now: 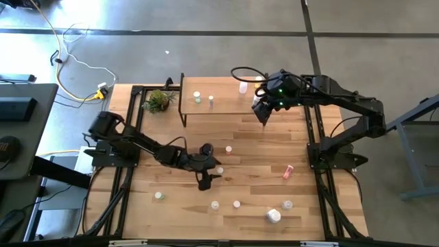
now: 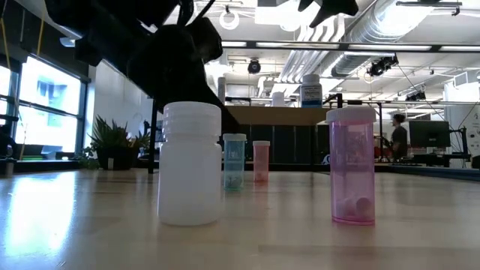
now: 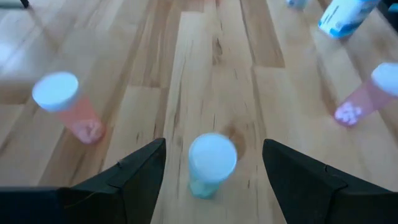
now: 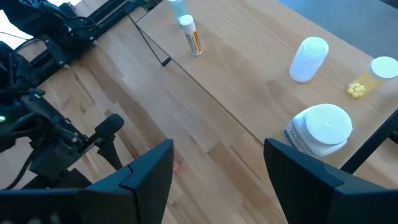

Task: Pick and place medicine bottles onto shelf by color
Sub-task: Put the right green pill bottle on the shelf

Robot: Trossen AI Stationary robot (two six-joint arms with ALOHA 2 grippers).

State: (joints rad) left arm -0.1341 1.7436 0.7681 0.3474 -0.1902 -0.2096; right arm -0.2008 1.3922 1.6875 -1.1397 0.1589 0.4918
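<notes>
Bottles clutter the tabletop (image 1: 171,206); left gripper (image 3: 214,163) straddles a teal bottle (image 3: 211,163), fingers released, and could tip it; right gripper (image 4: 217,163), fingers released, hovers beside the shelf (image 1: 223,106).

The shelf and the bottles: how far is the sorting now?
Done: several bottles stand on the shelf. In hand: nothing is held; the left gripper is open around a blue-capped bottle on the table, and the right gripper is open by the shelf. Left: a pink bottle and others.

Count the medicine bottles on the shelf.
5: greenish bottle and slim bottle near one end; white bottle, yellow pill bottle and large white bottle near the other. Others may be hidden.
</notes>
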